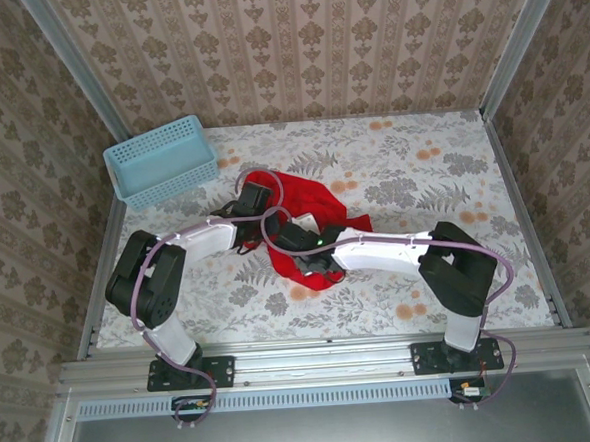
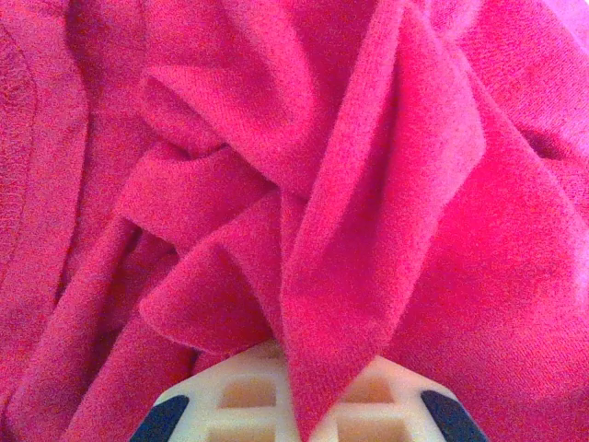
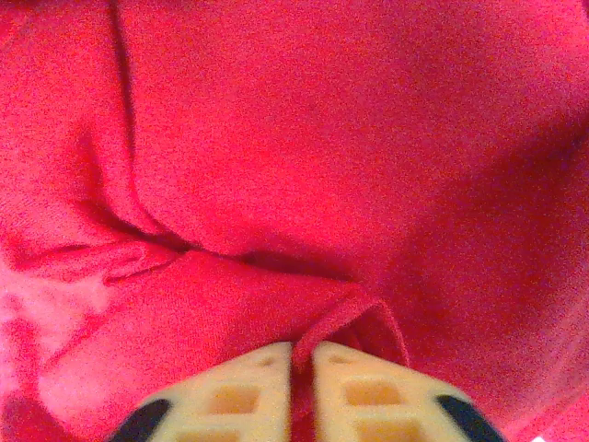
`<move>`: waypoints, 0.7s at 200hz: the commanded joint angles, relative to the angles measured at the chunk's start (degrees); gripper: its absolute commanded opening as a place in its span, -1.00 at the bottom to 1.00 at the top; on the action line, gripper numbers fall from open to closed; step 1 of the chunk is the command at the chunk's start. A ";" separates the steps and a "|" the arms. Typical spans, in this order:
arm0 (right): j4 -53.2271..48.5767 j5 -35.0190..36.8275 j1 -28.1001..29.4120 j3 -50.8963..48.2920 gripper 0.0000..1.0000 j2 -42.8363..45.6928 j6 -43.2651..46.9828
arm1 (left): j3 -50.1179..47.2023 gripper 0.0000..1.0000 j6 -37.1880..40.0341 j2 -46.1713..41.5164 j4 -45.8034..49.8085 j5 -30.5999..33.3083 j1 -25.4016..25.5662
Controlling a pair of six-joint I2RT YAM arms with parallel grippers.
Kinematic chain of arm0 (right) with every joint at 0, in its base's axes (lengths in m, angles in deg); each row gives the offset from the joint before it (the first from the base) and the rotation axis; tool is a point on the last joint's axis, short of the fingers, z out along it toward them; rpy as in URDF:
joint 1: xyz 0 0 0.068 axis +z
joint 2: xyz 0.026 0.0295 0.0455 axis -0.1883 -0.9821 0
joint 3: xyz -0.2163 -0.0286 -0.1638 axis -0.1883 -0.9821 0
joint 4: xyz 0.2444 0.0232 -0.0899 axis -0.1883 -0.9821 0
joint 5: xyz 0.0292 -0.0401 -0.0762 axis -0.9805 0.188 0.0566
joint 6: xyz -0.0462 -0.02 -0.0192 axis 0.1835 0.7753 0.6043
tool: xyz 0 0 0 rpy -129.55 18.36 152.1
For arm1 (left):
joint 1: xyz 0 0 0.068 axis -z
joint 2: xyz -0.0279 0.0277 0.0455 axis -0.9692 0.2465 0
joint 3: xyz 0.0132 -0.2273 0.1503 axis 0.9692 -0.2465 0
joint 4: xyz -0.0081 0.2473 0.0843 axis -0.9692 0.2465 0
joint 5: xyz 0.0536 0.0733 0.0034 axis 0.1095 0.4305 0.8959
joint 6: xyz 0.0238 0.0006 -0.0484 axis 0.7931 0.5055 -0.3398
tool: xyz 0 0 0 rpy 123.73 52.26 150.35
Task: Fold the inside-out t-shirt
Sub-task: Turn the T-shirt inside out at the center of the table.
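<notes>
The inside-out t-shirt (image 1: 309, 205) is a crumpled bright red heap in the middle of the table. My left gripper (image 1: 257, 198) is at its left end, shut on a gathered bunch of the red cloth (image 2: 350, 276) that spills over the cream fingers (image 2: 235, 396). My right gripper (image 1: 294, 243) presses into the near part of the heap, its cream fingers (image 3: 248, 396) closing on a thin ridge of the t-shirt (image 3: 331, 322) between them.
A light blue plastic basket (image 1: 161, 161) stands at the back left of the floral table (image 1: 442, 172). Patterned walls close in the back and both sides. Bare tabletop lies right of the shirt.
</notes>
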 commanded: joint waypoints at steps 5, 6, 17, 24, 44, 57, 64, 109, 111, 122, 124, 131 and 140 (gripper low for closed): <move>-2.10 2.85 -0.51 0.56 -0.91 1.53 -0.60 | -0.69 -1.00 0.23 -0.02 -0.89 -0.43 -0.19; -2.09 2.90 -0.52 0.48 -0.92 1.61 -0.60 | -0.60 -1.00 0.21 -0.02 -0.88 -0.42 -0.19; -1.92 3.04 -0.50 -0.49 -1.00 2.94 -0.68 | -0.66 -1.00 0.29 -0.10 -0.79 -0.43 -0.19; -1.84 2.96 -0.51 -1.18 -1.00 3.86 -0.76 | -0.68 -1.00 0.28 -0.11 -0.78 -0.40 -0.19; -1.84 2.80 -0.44 -3.87 -1.00 7.65 -1.53 | -0.68 -1.00 0.27 -0.01 -0.79 -0.25 -0.19; -1.26 2.60 -0.44 -6.33 -1.00 10.83 -1.98 | -0.66 -1.00 0.35 0.00 -0.79 -0.19 -0.23; -1.06 2.45 -0.44 -7.66 -1.00 12.61 -2.15 | -0.67 -1.00 0.29 -0.02 -0.83 -0.13 -0.27; -0.81 1.38 -0.53 -13.13 -1.00 20.60 -3.57 | -0.49 -1.00 0.32 0.38 -0.88 -0.30 -0.27; -1.00 1.30 -0.58 -13.26 -1.00 20.89 -3.62 | -0.46 -1.00 0.33 0.41 -0.88 -0.26 -0.32; -1.92 0.90 -0.83 -14.27 -1.00 22.94 -3.92 | -0.39 -1.00 0.30 0.33 -0.72 -0.22 -0.27; -2.02 0.83 -0.94 -14.56 -1.00 23.15 -3.97 | -0.35 -1.00 0.34 0.33 -0.66 -0.17 -0.27; -2.34 0.40 -1.16 -15.60 -1.00 25.66 -4.10 | -0.44 -1.00 0.44 0.25 -0.55 0.00 -0.27; -2.54 -0.54 -1.54 -17.19 -1.00 28.64 -4.15 | -0.55 -1.00 0.56 0.11 -0.36 0.18 -0.36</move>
